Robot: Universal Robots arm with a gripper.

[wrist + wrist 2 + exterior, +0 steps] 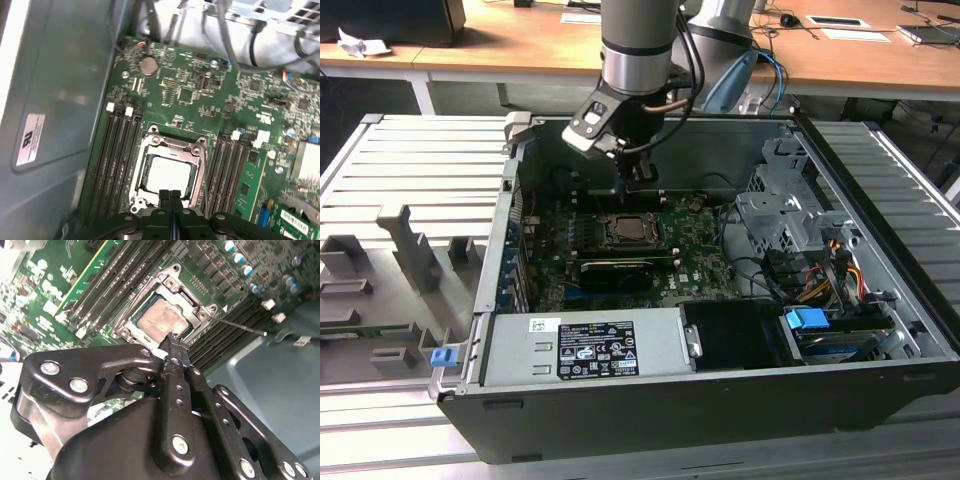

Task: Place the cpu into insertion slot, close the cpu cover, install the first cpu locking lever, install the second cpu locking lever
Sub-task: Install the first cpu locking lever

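Jaws together, empty, probably to push as 1 tip; gripper (170, 196) near cpu cover (172, 144) lying over the cpu (167, 175)

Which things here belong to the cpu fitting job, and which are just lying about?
Job: cpu, in the insertion slot; cpu cover, down around it; thin locking lever; shut gripper near the slot.

Lying about: memory slots; coin battery; black expansion card; power supply; grey fixture blocks at the exterior view's left.
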